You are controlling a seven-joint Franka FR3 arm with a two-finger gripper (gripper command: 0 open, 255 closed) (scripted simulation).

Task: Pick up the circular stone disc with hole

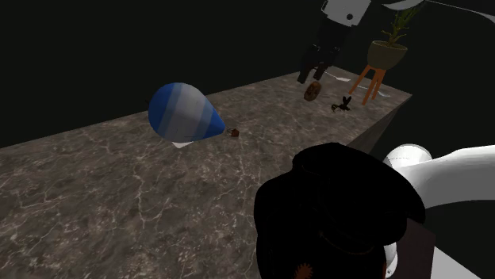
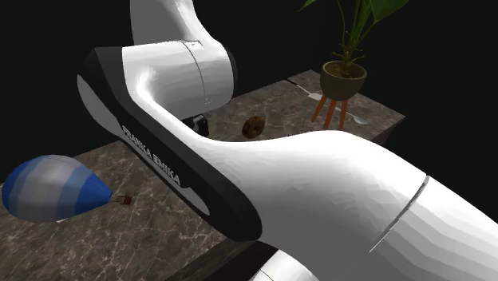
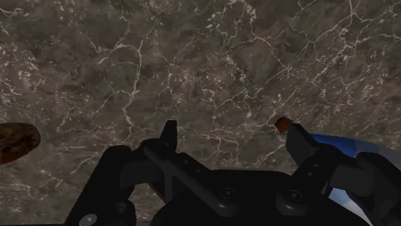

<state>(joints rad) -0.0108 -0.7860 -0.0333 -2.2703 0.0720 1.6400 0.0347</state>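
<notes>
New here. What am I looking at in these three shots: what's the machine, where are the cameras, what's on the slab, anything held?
It is one white robot arm with a black two-finger claw, drawn by a simulator. The shoulder view looks down from beside the arm's stand. The second exterior view looks past the arm's bulky white body. The wrist view looks along the claw itself. On the dark veined tabletop are a brown round disc, a blue-and-grey balloon-shaped toy with a small brown basket beside it, a small black object, and a potted plant on an orange-legged stand. The claw's fingers stand apart with nothing between them. The disc sits off to one side, so nothing is held.
</notes>
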